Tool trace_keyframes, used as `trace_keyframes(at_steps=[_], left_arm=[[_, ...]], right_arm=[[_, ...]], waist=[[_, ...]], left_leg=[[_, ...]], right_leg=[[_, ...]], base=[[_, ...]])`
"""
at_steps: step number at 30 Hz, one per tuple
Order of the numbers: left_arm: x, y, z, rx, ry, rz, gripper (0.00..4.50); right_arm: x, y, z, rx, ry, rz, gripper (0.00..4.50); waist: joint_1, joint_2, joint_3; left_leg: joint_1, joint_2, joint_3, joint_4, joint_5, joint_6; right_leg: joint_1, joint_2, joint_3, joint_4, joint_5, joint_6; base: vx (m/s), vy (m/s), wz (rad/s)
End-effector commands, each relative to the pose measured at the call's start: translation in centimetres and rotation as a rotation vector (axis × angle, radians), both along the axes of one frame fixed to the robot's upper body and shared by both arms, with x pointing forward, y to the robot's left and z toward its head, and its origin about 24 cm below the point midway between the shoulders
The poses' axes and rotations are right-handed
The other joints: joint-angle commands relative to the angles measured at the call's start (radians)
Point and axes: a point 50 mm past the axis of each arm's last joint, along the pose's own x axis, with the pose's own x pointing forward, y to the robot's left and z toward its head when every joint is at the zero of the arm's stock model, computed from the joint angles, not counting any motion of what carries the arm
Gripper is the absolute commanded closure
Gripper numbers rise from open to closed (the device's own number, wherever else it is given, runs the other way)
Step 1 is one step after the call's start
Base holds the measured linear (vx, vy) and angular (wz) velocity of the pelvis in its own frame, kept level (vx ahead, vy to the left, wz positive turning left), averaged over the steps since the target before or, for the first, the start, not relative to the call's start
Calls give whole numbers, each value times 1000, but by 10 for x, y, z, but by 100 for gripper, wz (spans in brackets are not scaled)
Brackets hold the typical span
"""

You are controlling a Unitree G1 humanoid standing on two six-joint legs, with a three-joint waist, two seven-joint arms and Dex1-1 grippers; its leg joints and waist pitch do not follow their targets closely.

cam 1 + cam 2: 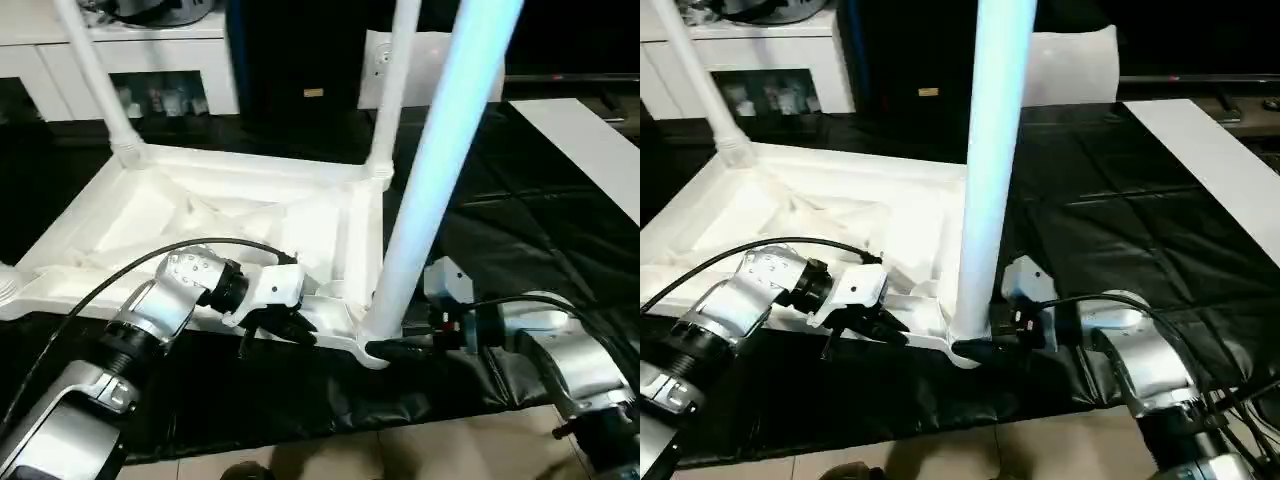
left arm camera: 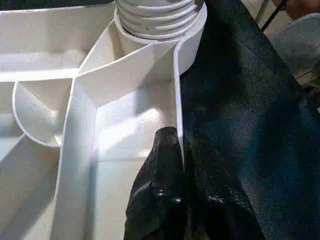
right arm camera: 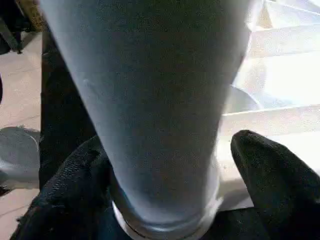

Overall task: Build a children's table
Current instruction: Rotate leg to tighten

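Observation:
The children's table lies upside down on a black sheet, and its white ribbed tabletop (image 1: pixel 250 160) shows its underside. Two legs stand in the far corner sockets, one at the left (image 1: pixel 95 70) and one at the right (image 1: pixel 395 80). A third leg (image 1: pixel 430 180) stands upright in the near right socket (image 2: pixel 160 20). My left gripper (image 2: pixel 180 135) is shut on the tabletop's near rim wall, just left of that socket. My right gripper (image 3: pixel 165 165) straddles the base of the near right leg (image 3: pixel 155 100). One finger lies against the leg and the other finger (image 3: pixel 270 170) stands a little off it.
The black sheet (image 1: pixel 520 230) covers the work table under the tabletop and to the right. A white flat panel (image 1: pixel 590 140) lies at the far right. A white cabinet (image 1: pixel 150 60) and a dark unit (image 1: pixel 300 70) stand behind. Tiled floor (image 1: pixel 400 450) shows at the near edge.

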Motion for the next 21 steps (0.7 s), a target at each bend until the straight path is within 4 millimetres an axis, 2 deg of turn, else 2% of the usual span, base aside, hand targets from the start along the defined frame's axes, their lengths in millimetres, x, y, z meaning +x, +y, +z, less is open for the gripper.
trace_keyframes(at_steps=[1, 4, 5, 10, 18, 19, 21], left_arm=[[-4, -6, -3, 35, 15, -80, 450], [-4, -6, -4, 32, 14, -84, 450], [-4, -6, -4, 31, 13, -84, 450], [-4, -5, -4, 32, 8, -81, 450], [-3, -7, -4, -16, 18, -16, 450], [-2, -9, -4, -31, 16, 12, 450], [1, -14, -5, -55, 23, 105, 450]], right_arm=[[2, 1, 1, -21, -17, 27, 89], [3, 3, 1, -22, -18, 41, 118], [3, 3, 0, -24, -17, 47, 127], [4, 4, -1, -21, -17, 56, 167], [-3, 12, -4, 52, 34, 38, 178], [-4, 14, -4, 76, 46, 21, 178], [-4, 22, -6, 121, 56, -50, 178]], waist=[[-4, -6, -62], [-4, -6, -64], [-4, -9, -64], [-2, -8, -64], [-2, -8, -65], [0, 3, -64], [-3, -2, -63]], left_leg=[[15, 61, -14, -67, -195, 47], [15, 61, -14, -67, -185, 48], [15, 61, -14, -67, -186, 50], [13, 60, -14, -65, -176, 56], [13, 60, -14, -65, -171, 59], [15, 61, -14, -65, -174, 56], [16, 63, -14, -68, -190, 45]], right_leg=[[40, -74, 45, -68, -144, -258], [41, -74, 45, -66, -133, -257], [41, -73, 45, -66, -132, -257], [42, -74, 45, -65, -128, -256], [43, -73, 44, -63, -119, -259], [41, -73, 45, -63, -122, -264], [40, -73, 46, -66, -131, -262]], base=[[0, 0, 0], [0, 0, 0], [0, 0, 0], [0, 0, 0], [0, 0, 0], [0, 0, 0], [0, 0, 0]])
